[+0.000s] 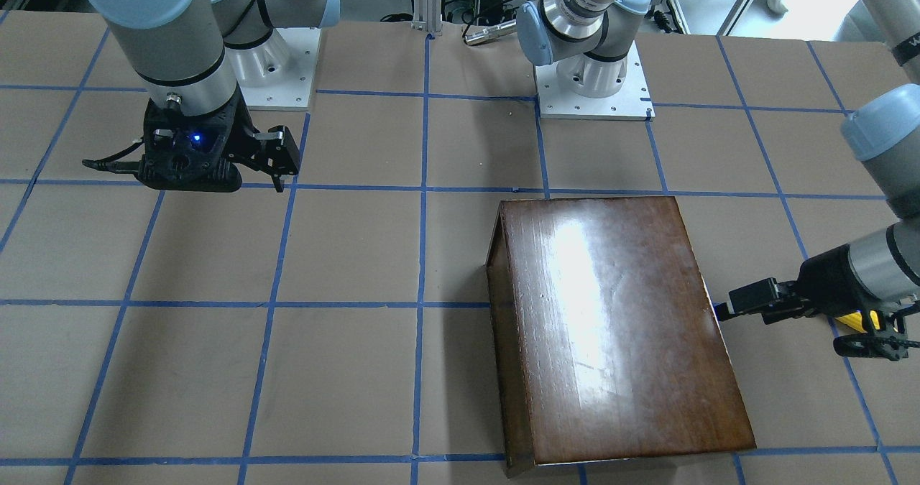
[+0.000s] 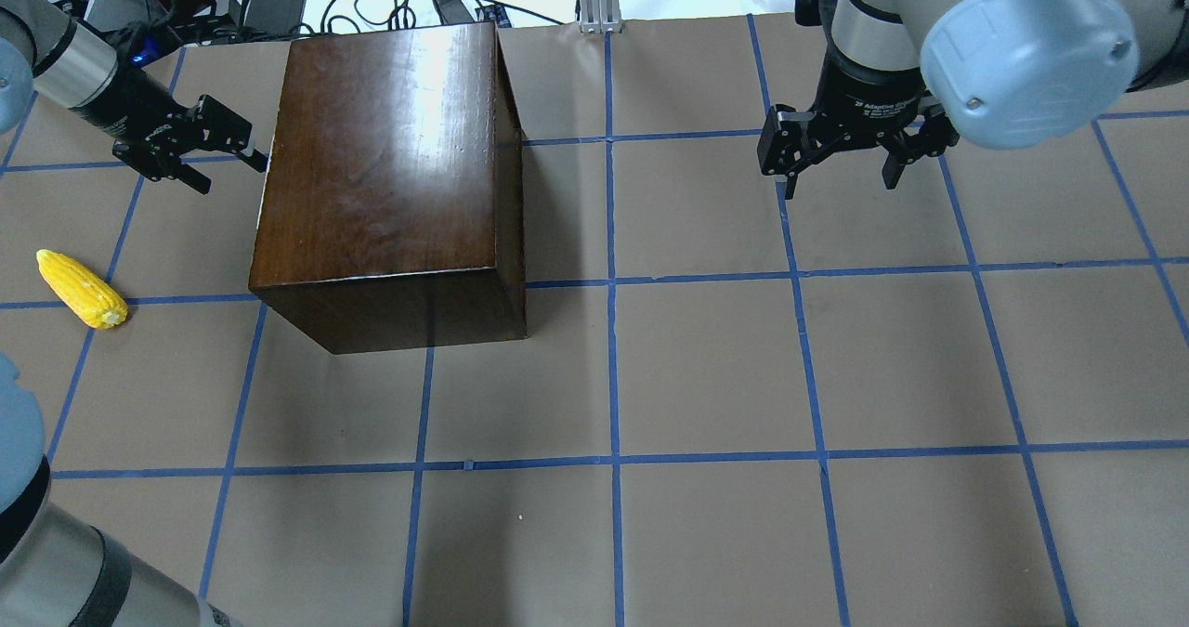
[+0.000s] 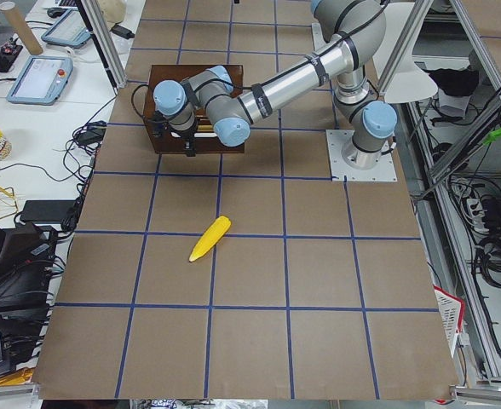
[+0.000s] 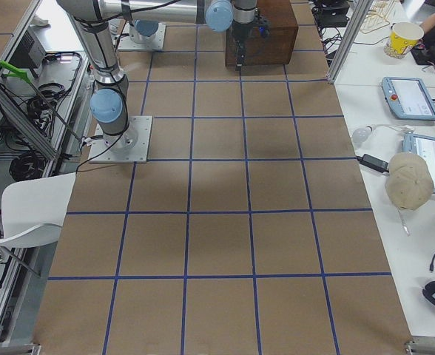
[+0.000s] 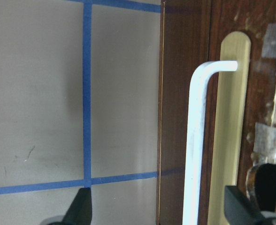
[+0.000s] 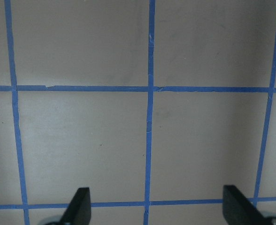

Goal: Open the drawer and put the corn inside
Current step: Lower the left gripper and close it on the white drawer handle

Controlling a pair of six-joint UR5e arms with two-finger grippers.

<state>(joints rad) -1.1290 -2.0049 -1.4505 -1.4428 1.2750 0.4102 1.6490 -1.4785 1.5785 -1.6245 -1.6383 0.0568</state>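
Left gripper (image 5: 159, 208), fingers spread wide, faces the closed drawer (image 5: 260, 84) on the left side of the dark wooden cabinet (image 2: 381, 163). The drawer's thin white handle (image 5: 196, 140) sits off-centre between the fingers. On closing, they may catch the handle poorly and slip. A pull may also drag the unbraced cabinet. The corn (image 2: 82, 289) lies on the table (image 2: 706, 367), near-left of the cabinet, well apart. Right gripper (image 2: 842, 184), also spread, hangs far right.

Robotics lab: taped-grid table (image 2: 706, 367), teach pendants (image 4: 408, 97)

Corn (image 2: 82, 289) on table (image 2: 706, 376), left of cabinet (image 2: 381, 163); left gripper (image 2: 230, 170) just beside cabinet.
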